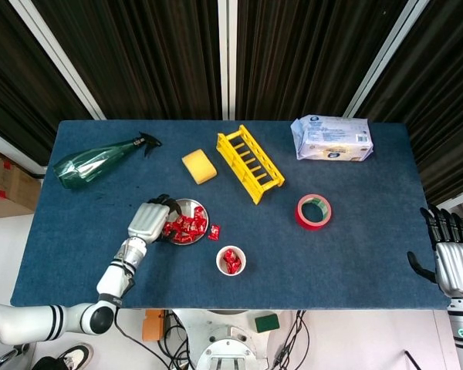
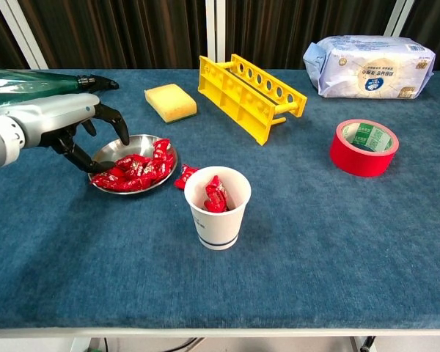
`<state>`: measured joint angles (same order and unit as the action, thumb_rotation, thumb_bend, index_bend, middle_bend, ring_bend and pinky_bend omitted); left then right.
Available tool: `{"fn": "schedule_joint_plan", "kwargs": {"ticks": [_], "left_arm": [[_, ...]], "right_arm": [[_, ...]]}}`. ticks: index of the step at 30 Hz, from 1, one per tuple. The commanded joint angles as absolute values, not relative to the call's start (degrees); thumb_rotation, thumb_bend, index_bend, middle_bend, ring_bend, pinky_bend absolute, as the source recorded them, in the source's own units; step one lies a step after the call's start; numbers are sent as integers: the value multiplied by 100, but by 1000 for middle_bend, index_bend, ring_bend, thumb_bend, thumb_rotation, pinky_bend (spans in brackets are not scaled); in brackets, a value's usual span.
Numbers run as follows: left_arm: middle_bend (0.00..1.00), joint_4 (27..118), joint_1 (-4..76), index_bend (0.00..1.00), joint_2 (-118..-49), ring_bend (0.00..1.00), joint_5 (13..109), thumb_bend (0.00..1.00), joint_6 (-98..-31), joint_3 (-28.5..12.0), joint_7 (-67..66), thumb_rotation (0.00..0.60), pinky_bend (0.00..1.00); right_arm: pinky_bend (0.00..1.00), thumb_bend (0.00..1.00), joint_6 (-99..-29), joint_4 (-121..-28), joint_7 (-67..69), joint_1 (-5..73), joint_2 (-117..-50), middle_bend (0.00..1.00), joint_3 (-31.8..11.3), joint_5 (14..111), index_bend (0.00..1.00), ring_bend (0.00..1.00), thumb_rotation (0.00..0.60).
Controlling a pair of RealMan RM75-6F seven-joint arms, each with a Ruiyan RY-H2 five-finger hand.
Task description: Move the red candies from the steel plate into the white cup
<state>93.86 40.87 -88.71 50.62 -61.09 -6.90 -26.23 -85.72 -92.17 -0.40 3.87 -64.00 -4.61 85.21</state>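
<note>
Left hand [image 2: 73, 128]: hovers at the plate's left rim, fingers apart and curved down toward the candies, nothing in its hold.
Right hand [image 1: 455, 262]: idle past the table's right edge, fingers spread, holding nothing.
Table [image 2: 337, 242]: blue cloth top, one.
Wipes pack [image 2: 369, 66]: one, far right corner.
Rack [image 2: 251, 92]: one, yellow, behind the cup.
Bottle [image 1: 100, 160]: one, green, lying far left.
Tape [image 2: 364, 147]: one red roll, right of the cup.
Sponge [image 2: 170, 102]: one, yellow.
Plate [image 2: 155, 143]: one, steel, a heap of candies too tangled to count.
Cup [image 2: 217, 209]: one, white paper, light and likely to tip if knocked; a few candies inside.
Candies [image 2: 132, 169]: small, light, in slippery wrappers; probably best pinched at a wrapper end. One stray [image 2: 184, 176] lies on the cloth between plate and cup.
</note>
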Motion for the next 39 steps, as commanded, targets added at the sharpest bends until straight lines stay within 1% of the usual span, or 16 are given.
{"fn": "schedule_joint_plan", "kwargs": {"ticks": [1, 11, 19, 25, 33, 39], "left_arm": [[253, 9266, 4103, 346, -8954, 127, 5048, 285, -6114, -701, -2680, 583, 252], [248, 9032, 4176, 345, -9150, 127, 5080, 283, -6015, -730, -2774, 582, 252], [240, 8846, 4181, 346, -9266, 126, 5107, 281, -6105, -659, -3041, 582, 251], [238, 8703, 4176, 366, -9365, 127, 5173, 281, -6176, -611, -3230, 579, 251], [238, 8724, 4199, 373, -9371, 126, 5030, 281, -6053, -666, -3286, 582, 252], [238, 8642, 4201, 403, -9451, 126, 5026, 281, -6094, -693, -3340, 579, 253]], "right_arm": [[0, 301, -8573, -9214, -28, 386, -6395, 0, -464, 8517, 0, 0, 600], [0, 301, -8571, -9214, -5, 387, -6383, 0, -472, 8506, 0, 0, 600], [0, 302, -8522, -9210, -25, 408, -6389, 0, -477, 8477, 0, 0, 600], [0, 301, -8528, -9215, -46, 406, -6397, 0, -479, 8473, 0, 0, 600], [0, 301, -8517, -9212, -59, 410, -6402, 0, -478, 8465, 0, 0, 600], [0, 302, -8526, -9214, -43, 406, -6393, 0, -481, 8463, 0, 0, 600]]}}
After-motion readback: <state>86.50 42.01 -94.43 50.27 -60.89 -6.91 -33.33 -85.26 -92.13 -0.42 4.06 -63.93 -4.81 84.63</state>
